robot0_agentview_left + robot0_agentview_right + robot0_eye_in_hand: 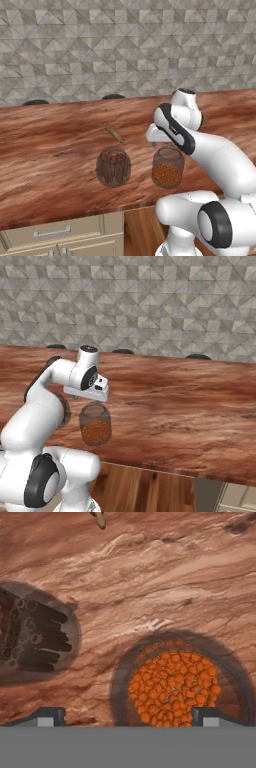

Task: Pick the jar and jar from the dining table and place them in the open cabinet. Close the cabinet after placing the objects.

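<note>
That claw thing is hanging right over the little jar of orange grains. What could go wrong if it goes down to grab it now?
The open end effector hovers above the grain jar, but the jar sits off to one side between the fingertips, so one finger may hit the rim and tip or shove it.

The stick jar stands close beside it and could get bumped.

Both jars stand near the dining table front edge, so a push might send one off.
</note>
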Tool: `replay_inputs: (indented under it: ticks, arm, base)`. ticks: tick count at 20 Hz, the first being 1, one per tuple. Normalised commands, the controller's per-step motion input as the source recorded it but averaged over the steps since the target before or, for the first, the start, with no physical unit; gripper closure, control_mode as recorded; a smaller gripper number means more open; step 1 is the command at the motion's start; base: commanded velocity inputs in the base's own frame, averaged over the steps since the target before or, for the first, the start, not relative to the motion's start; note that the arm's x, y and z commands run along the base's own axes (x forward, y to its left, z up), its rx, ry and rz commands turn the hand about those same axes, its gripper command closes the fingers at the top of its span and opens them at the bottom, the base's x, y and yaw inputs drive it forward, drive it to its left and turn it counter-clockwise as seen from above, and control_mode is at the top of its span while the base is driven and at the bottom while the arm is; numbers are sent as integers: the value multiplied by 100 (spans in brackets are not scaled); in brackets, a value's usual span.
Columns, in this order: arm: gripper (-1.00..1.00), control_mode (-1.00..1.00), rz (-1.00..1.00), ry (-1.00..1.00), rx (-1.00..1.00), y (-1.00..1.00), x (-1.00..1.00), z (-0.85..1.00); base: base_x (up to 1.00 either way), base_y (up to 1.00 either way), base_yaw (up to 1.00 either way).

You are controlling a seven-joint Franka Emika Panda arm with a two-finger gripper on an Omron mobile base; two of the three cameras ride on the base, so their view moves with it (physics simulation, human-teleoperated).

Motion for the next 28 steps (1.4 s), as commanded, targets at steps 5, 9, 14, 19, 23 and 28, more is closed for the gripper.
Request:
replay_inputs:
  ticks: [5,9,14,19,23,28]
  arm:
    - [-100,-100,0,1,0,0,20,-53]
    - [-100,-100,0,1,0,0,18,-59]
    - [100,-100,0,2,0,7,17,-67]
    - [100,-100,1,2,1,7,8,-52]
    - [100,-100,0,3,1,6,3,-12]
    - [100,-100,0,2,2,2,3,-5]
  base:
    - [0,0,0]
    - [0,0,0]
    - [0,0,0]
    - [0,0,0]
    - [0,0,0]
    - [0,0,0]
